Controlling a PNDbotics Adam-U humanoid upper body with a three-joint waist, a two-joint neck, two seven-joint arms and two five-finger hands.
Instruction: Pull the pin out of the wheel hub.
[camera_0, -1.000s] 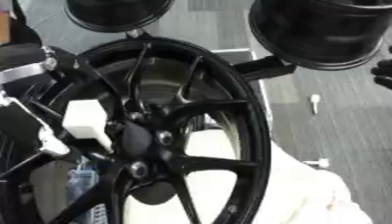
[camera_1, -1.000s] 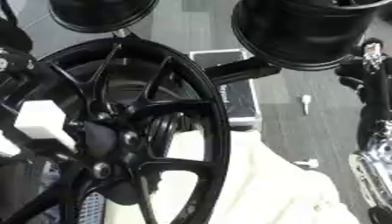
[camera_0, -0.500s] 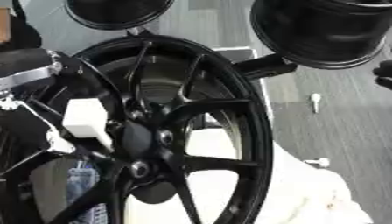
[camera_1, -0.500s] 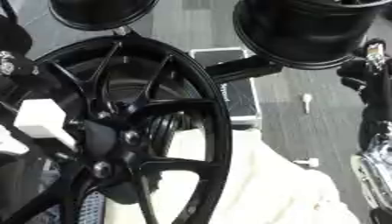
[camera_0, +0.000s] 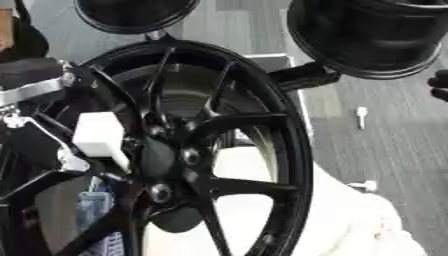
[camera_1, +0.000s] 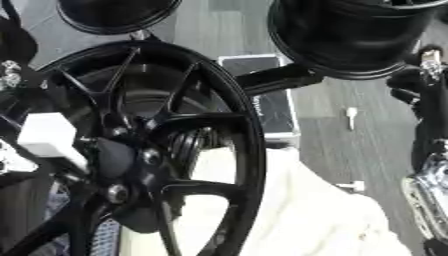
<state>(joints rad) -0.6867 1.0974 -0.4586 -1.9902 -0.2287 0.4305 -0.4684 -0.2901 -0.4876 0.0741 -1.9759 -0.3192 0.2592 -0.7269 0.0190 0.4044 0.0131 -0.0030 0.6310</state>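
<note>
Your left robot hand (camera_0: 33, 80) sits at 9 o'clock, a black and silver mass against the rim of the black spoked alloy wheel hub (camera_0: 210, 125). You cannot tell whether its fingers are apart or closed. A white rectangular block (camera_0: 98, 132) lies just beside it, against the spokes near the hub's centre. Your right robot hand (camera_1: 418, 82) shows at the 3 o'clock edge, well apart from the wheel hub, and its finger state cannot be told either.

The wheel hub stands on its edge, filling the left and centre. No pin can be made out at its centre holes. Two small white pin-shaped pieces (camera_0: 360, 114) lie on the grey carpeted floor at 3 o'clock.

A crumpled white cloth (camera_0: 350, 225) lies at 5 o'clock under the rim. A flat black box (camera_1: 262, 95) behind the wheel carries white writing too small to read. Two more black rims (camera_0: 367, 35) hang at 12 and 1 o'clock.
</note>
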